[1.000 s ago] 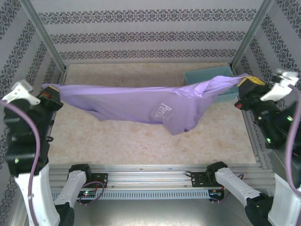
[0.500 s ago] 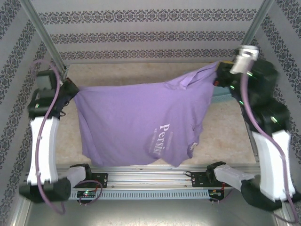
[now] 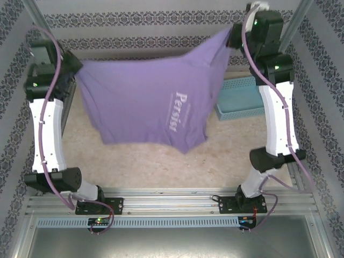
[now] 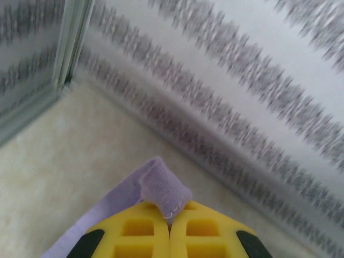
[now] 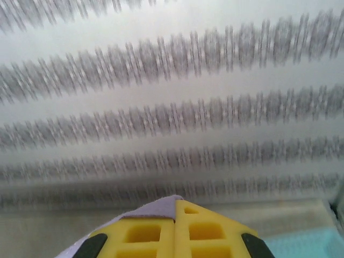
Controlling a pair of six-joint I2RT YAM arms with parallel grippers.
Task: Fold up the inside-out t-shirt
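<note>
Top external view: t-shirt [image 3: 145,102] hangs spread above the worktop [image 3: 161,161], left fingers [image 4: 134,236] and right fingers [image 5: 209,234] pinching its upper corners; blue basket [image 3: 239,99] far right, partly behind the right arm [image 3: 277,113]

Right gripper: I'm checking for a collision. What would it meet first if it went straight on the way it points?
Probably the striped back wall. The right gripper, shut on the lavender t-shirt, points at it with nothing between, though depth is unclear.
</note>
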